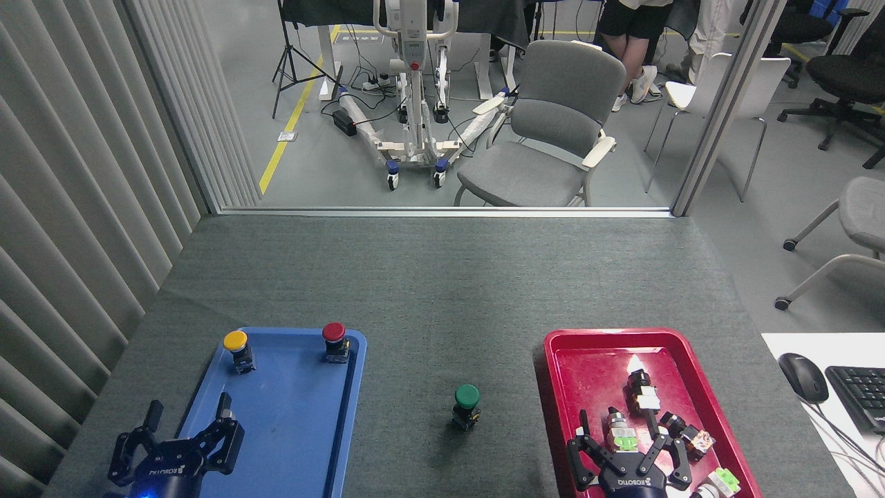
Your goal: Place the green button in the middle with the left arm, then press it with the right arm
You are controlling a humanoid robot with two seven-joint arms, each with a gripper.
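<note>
The green button (467, 405) stands upright on the bare dark grey felt (442, 290) between the two trays, with nothing touching it. My left gripper (181, 441) hovers open at the bottom left, over the near left corner of the blue tray (290, 429). My right gripper (626, 455) is open at the bottom edge, over the near part of the red tray (588, 360), well to the right of the green button. Both grippers hold nothing.
A yellow-capped button (236, 349) and a red-capped button (334, 340) stand at the far end of the blue tray. Several loose switch parts (646, 400) lie in the red tray. A mouse (803, 377) and keyboard (861, 394) sit at the right.
</note>
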